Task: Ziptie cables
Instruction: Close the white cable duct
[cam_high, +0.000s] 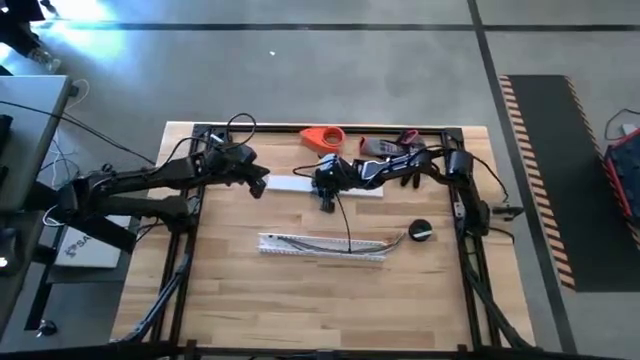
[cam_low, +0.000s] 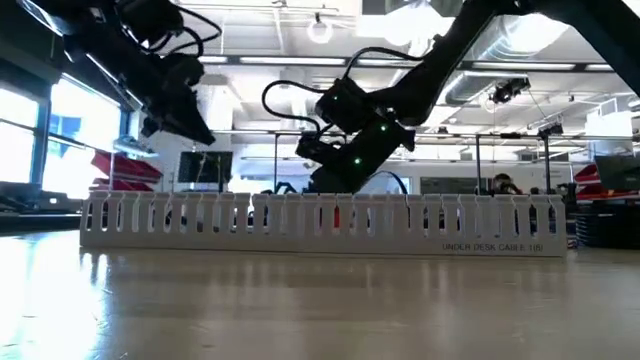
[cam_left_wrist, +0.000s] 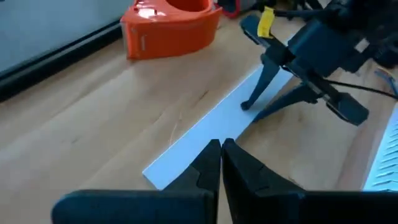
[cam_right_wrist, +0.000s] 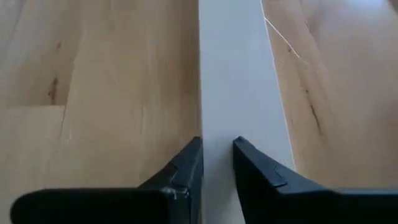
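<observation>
The cables are thin dark wires lying along the white slotted channel at mid-table; one dark wire runs from there toward my right gripper. My right gripper is low over a flat white strip, its fingers a little open and pointing down at the strip. My left gripper is shut. It hangs above the strip's left end, high off the table in the low view. The channel hides the right fingertips in the low view. My right gripper comes at the flat white strip from above, one fingertip down at its surface. Whether it touches the strip or stands just over it, I cannot tell. Nothing is between its fingers.
An orange tape dispenser stands at the far edge, with red and dark tools beside it. A black round object lies right of the channel. Bare wood stretches toward the near edge.
</observation>
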